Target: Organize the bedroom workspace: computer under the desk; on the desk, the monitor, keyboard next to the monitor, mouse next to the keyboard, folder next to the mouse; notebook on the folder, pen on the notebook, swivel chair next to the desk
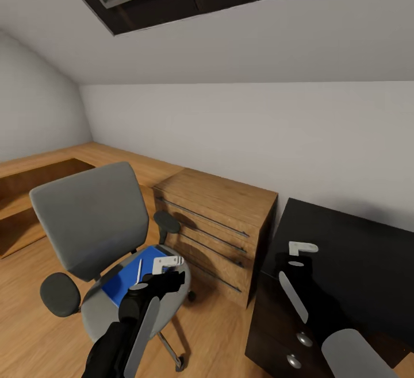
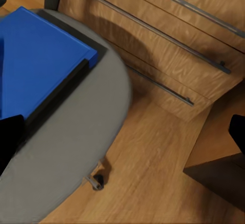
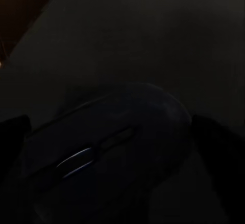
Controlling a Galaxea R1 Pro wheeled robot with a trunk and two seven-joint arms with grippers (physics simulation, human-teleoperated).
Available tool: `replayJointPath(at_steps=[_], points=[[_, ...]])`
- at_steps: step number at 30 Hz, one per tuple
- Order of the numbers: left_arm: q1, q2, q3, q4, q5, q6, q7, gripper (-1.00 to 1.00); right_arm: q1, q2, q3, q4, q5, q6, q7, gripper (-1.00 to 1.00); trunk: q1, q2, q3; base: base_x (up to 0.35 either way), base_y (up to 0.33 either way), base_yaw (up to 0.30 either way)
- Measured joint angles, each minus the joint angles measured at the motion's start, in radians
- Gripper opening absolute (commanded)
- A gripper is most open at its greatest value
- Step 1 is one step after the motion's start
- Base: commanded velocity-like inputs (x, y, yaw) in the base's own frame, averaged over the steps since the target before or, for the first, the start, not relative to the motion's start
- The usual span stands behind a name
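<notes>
1. The mouse (image 3: 112, 147) sat between the right tool's (image 1: 296, 263) fingers above the desk's (image 1: 356, 251) near-left corner, apparently pinched for placing.
2. The folder (image 1: 129, 277) and pen (image 1: 139, 270) lay on the swivel chair (image 1: 92, 217).
3. The left tool (image 1: 167, 272) hovered above them; its spread was unclear.

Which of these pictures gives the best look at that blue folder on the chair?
The left wrist view: the folder is large and sharp there, lying flat on the swivel chair seat. The head view shows it smaller, partly behind the left tool, with the pen on it.
</notes>
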Motion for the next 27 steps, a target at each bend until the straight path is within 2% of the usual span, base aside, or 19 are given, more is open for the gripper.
replayJointPath(at_steps=[11,16,27], points=[[0.0,0.0,0.0,0.002,0.0,0.0,0.0,1.0,0.0,0.0,0.005,0.0,0.0,0.0,0.003,-1.0,0.0,0.0,0.0,0.048,0.042,0.0],[0.0,0.0,0.0,0.002,0.0,0.0,0.0,1.0,0.001,0.0,0.006,0.0,0.002,0.0,0.038,-1.0,0.0,0.0,0.0,0.001,0.0,0.0],[0.0,0.0,0.0,0.002,0.0,0.0,0.0,1.0,0.001,0.0,0.005,0.0,0.005,0.001,0.045,-1.0,0.0,0.0,0.0,0.0,0.0,0.0]])
